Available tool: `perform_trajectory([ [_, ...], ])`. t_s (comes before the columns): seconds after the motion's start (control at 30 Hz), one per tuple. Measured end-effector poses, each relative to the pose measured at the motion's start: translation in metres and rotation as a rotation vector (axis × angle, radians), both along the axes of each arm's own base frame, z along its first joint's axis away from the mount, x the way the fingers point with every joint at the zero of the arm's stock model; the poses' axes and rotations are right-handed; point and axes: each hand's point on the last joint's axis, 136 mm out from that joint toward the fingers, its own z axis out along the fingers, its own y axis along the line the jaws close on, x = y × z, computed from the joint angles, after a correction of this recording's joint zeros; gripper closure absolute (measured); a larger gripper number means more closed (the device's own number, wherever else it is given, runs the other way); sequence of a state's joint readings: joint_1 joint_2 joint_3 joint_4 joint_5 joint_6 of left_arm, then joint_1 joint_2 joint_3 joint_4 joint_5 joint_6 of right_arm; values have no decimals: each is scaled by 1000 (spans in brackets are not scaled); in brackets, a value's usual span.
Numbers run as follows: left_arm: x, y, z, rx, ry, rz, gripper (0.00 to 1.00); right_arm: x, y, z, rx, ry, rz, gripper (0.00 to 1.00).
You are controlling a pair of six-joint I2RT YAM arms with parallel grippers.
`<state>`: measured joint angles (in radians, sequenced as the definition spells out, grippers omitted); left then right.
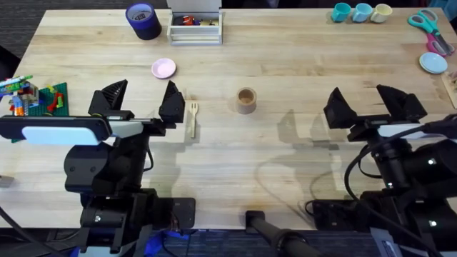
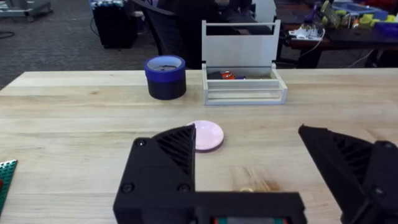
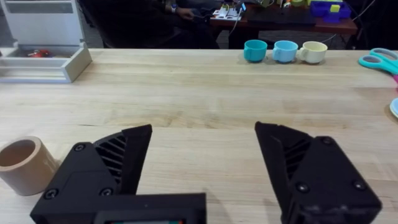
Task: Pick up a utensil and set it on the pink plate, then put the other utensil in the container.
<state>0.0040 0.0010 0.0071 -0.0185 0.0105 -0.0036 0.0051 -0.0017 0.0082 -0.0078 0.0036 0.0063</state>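
**Both pincers apart over the wooden bench, fork lying beside the left one**

A pale wooden bench (image 1: 285, 64) fills the scene, with dark carpet and cluttered furniture in the room beyond its far edge. The left pincer (image 1: 143, 100) hovers over the left part of the bench with its black fingers spread wide and nothing between them. The wooden fork (image 1: 192, 118) lies flat on the bench just right of that pincer, tines pointing to the far side. The pink plate (image 1: 163, 68) sits a little farther off, beyond the left pincer, with nothing on it. The tan container (image 1: 246, 100) stands upright near the middle of the bench, right of the fork and apart from it. The right pincer (image 1: 375, 103) hangs over the right part of the bench, its fingers also spread and holding nothing, with the container off to its left.

Along the far edge stand a dark blue cylinder (image 1: 143, 20) and a white bin (image 1: 195, 27). Three small cups (image 1: 361, 12) sit at the far right, near scissors (image 1: 428, 25) and a light blue plate (image 1: 433, 63).
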Motion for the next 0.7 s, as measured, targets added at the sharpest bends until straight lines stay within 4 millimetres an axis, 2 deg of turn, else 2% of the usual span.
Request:
perform_trajectory([
  [0.7,0,0,-6,3,24,0,9,0,0,0,1,1,0,5],
])
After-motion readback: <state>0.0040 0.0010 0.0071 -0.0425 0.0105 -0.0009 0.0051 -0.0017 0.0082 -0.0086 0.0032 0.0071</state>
